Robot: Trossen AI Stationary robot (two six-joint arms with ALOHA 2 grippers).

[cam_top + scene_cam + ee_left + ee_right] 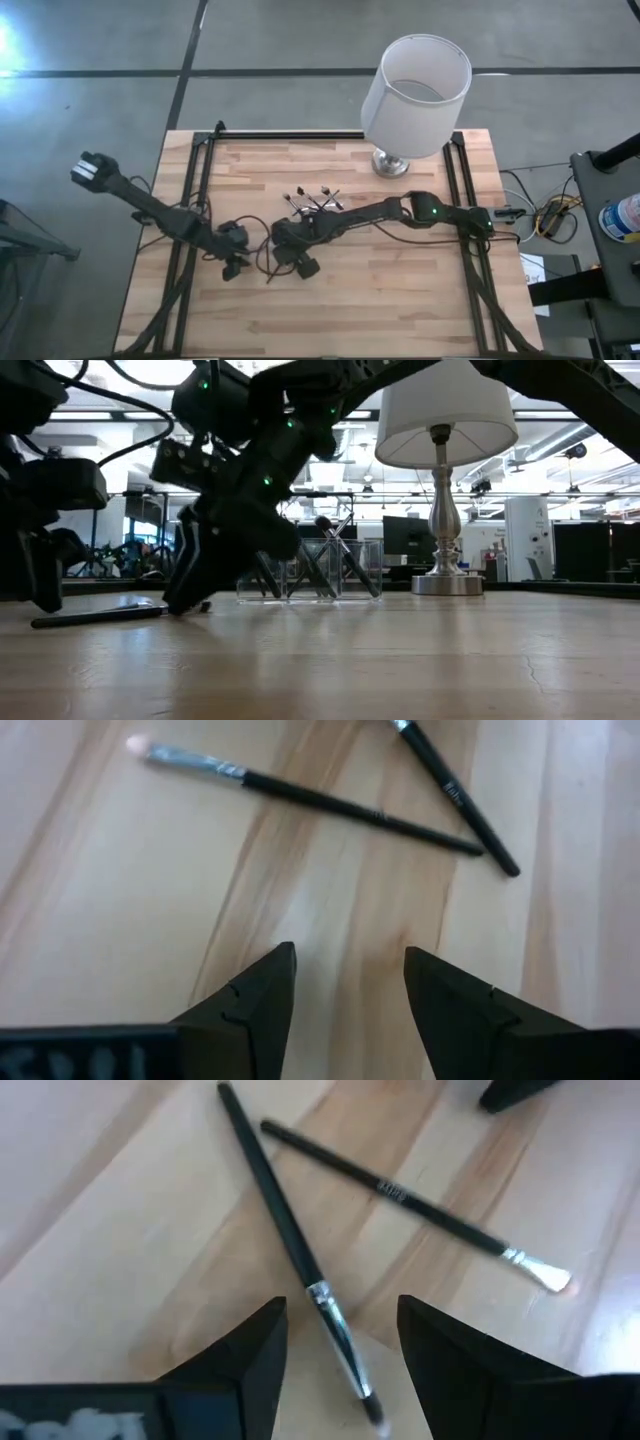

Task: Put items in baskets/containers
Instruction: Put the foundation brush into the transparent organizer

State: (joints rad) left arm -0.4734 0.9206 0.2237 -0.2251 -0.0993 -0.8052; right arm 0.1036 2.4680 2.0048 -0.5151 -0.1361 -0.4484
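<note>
Two makeup brushes lie in a V on the wooden table between my grippers. One has a pale tip (137, 745); the other is all dark with a silvery collar (322, 1295). My right gripper (340, 1350) is open and tilted down, its fingers on either side of the dark brush's collar end without plainly touching it. My left gripper (348, 985) is open over bare wood, short of both brushes. A clear container (310, 572) farther back holds several brushes standing slanted against its walls.
A white-shaded lamp (415, 95) on a metal foot (447, 582) stands at the table's far right, behind the container (312, 205). Black frame rails (200, 180) run along the table's left and right sides. Bare wood lies toward the near edge.
</note>
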